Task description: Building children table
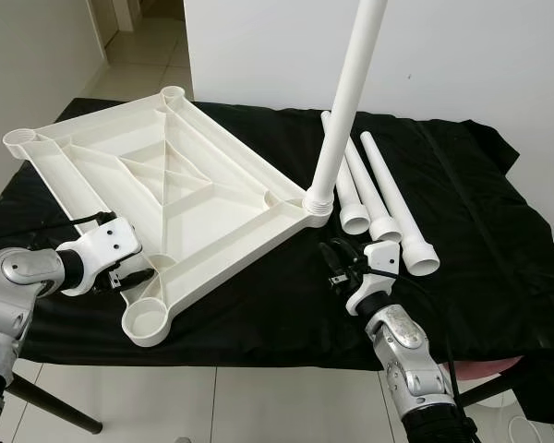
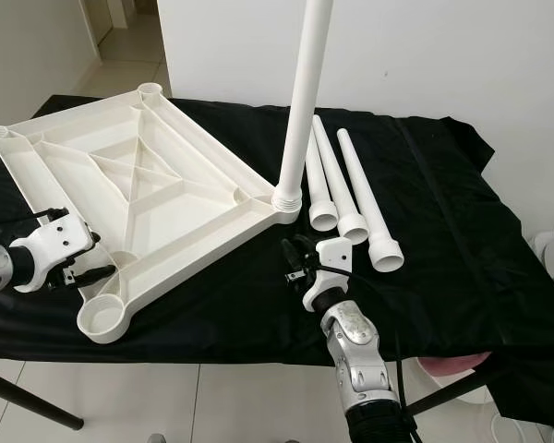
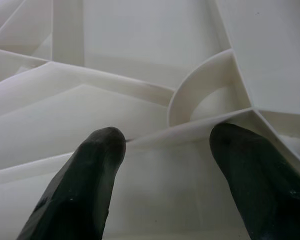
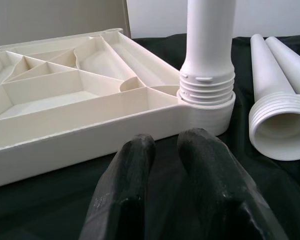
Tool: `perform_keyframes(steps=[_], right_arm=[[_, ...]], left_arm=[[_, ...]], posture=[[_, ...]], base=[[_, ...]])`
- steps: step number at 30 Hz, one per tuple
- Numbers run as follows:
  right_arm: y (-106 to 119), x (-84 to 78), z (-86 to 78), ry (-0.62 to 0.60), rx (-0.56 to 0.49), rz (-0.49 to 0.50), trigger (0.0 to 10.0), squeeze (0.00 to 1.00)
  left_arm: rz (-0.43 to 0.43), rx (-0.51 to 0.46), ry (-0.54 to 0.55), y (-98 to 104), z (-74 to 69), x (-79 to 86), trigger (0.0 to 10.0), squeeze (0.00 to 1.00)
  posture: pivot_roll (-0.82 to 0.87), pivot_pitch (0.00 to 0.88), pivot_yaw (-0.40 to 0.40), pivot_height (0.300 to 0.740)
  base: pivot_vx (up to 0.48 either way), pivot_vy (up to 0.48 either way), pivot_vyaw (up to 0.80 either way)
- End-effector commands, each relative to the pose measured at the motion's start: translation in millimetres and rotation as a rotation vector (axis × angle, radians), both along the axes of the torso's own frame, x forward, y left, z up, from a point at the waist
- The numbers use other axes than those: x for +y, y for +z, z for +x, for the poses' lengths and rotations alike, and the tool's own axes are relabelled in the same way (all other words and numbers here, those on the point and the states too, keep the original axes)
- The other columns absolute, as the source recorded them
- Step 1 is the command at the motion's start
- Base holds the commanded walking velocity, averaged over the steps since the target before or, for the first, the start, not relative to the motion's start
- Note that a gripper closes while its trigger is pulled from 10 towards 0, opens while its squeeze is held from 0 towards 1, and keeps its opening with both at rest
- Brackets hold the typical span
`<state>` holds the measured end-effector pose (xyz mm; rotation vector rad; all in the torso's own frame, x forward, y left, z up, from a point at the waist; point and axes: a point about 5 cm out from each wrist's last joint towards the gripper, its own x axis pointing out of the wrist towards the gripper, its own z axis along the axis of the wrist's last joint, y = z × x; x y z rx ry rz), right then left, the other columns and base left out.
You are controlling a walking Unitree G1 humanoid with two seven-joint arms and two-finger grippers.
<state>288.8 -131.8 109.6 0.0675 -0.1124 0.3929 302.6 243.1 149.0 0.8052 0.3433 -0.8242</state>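
we stand at a table (image 1: 499, 305) draped in black cloth, a white wall behind and pale floor tiles below. the tabletop (image 1: 166, 194) lies upside down on the left half, ribs up, its long axis running from far left to near right as a diamond, one corner pointing at us. one leg (image 1: 346, 101) stands upright in the right corner socket, threads partly showing, so we judge it not fully screwed home. three legs (image 1: 388, 198) lie side by side just right of it, threaded wide ends toward us, narrow tips far. so roughly a quarter is done: three sockets wait. our left gripper (image 3: 165, 175) sits at the near-left edge of the tabletop, fingers spread wide with a rib between them, apparently steadying it though not pinching. our right gripper (image 4: 165, 165) hovers just near the standing leg, fingers almost together and holding nothing.
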Motion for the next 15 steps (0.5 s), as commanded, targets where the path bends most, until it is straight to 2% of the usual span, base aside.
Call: perform_keyframes(steps=[1, 3, 5, 6, 7, 9, 10, 15], right_arm=[[-2.4, -2.5, 0.0, -0.01, 0.006, -0.003, 10.0, 0.0], [-2.5, -2.1, -0.1, -0.008, 0.006, -0.004, 10.0, 0.0], [-2.7, -1.7, -0.2, -0.005, 0.007, -0.006, 10.0, 0.0], [-2.7, -1.7, -0.2, -0.005, 0.007, -0.006, 10.0, 0.0], [-2.7, -1.7, 0.0, -0.007, 0.007, -0.006, 10.0, 0.0], [-2.6, -1.8, 0.1, -0.008, 0.007, -0.006, 10.0, 0.0], [-2.7, -1.8, 0.0, -0.009, 0.008, -0.003, 10.0, 0.0], [-2.7, -0.5, 0.2, -0.008, 0.007, -0.001, 10.0, 0.0]], left_arm=[[-0.016, 0.068, -0.05, -16.3, -6.0, -16.7, 10.0, 0.0], [-0.02, 0.064, -0.054, -16.6, -5.6, -21.1, 10.0, 0.0], [-0.047, 0.05, -0.069, -16.2, -5.7, -34.7, 10.0, 0.0], [-0.047, 0.05, -0.069, -16.2, -5.7, -34.7, 10.0, 0.0], [-0.069, 0.036, -0.087, -15.9, -6.2, -47.7, 10.0, 0.0], [-0.077, 0.03, -0.091, -15.8, -6.1, -52.2, 10.0, 0.0], [-0.1, 0.02, -0.105, -15.4, -6.5, -62.5, 10.0, 0.0], [-0.129, 0.006, -0.127, -15.0, -6.8, -78.8, 10.0, 0.0]], posture=[[0.03, 0.02, -0.029, 0.74], [0.03, 0.021, -0.03, 0.74], [0.02, 0.022, -0.028, 0.74], [0.02, 0.022, -0.028, 0.74], [0.02, 0.022, -0.027, 0.74], [0.02, 0.022, -0.027, 0.74], [0.02, 0.02, -0.025, 0.74], [0.02, 0.018, -0.022, 0.74]], base=[[0.0, 0.0, 0.0], [0.0, 0.0, 0.0], [0.0, 0.0, 0.0], [0.0, 0.0, 0.0], [0.0, 0.0, 0.0], [0.0, 0.0, 0.0], [0.0, 0.0, 0.0], [0.0, 0.0, 0.0]])
